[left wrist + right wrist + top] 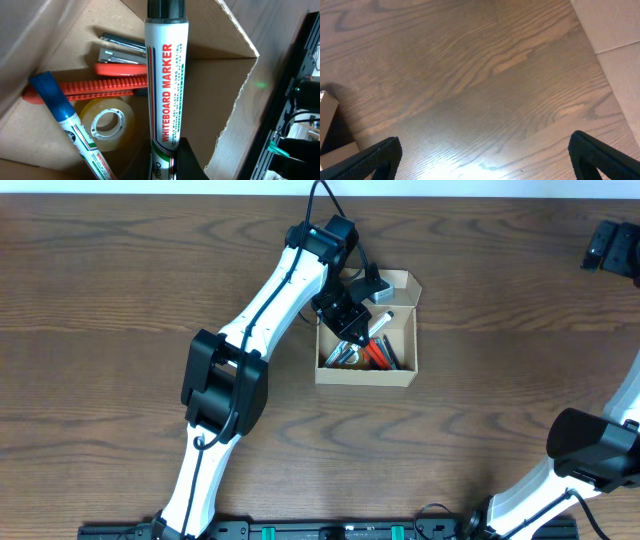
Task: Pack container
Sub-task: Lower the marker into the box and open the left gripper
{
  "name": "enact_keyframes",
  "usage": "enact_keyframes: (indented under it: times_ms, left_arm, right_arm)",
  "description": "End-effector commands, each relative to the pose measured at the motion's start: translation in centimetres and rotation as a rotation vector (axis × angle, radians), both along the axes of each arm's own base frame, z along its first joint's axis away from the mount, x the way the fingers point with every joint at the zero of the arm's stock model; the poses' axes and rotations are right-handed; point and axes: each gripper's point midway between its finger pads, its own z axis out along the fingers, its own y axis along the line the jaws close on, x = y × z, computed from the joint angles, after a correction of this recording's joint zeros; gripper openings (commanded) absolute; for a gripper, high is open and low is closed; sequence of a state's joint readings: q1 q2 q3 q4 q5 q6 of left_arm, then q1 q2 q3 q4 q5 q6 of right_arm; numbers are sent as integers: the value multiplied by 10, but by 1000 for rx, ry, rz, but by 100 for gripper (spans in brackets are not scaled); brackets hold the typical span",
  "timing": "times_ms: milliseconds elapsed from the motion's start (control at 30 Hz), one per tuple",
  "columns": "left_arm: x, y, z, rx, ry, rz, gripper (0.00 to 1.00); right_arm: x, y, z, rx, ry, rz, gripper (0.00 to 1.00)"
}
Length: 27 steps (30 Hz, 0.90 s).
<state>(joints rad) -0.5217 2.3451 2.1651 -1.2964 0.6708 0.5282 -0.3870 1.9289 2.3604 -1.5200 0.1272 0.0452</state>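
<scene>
Marker (166, 90) "WHITEBOARD MARKER", seemingly inside container (220, 100)

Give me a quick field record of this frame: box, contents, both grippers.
container: cardboard box, lid flap open, mid-table
contents: blue marker, tape roll, red cutter, stapler-like metal item
left gripper: shut on whiteboard marker, at the box opening
right gripper: open, empty, above the table
</scene>
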Motion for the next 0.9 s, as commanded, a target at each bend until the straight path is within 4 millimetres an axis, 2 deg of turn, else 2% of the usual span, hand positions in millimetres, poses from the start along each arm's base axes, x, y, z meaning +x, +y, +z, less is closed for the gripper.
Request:
enact_keyframes:
  times_ms: [0,167,467,700,800,867]
  left_arm:
    - [2,6,-8,29,-6,0,6]
    - [2,6,-13,38,12,9,6]
    - [-1,7,-35,67,63,15,7]
    - [0,7,-36,67,62,14,26]
    - [0,7,-36,65,60,14,32]
    - [0,7,-36,66,61,14,33]
  right_arm:
    - [-1,-1,1,2,-7,-16,99]
    - [-1,-1,1,2,-7,-16,99]
    - [-1,-1,1,2,-7,-16,99]
    - [-1,-1,1,2,-7,-16,99]
    - [-1,-1,1,2,-7,-16,99]
    - [-1,-1,1,2,-7,-16,99]
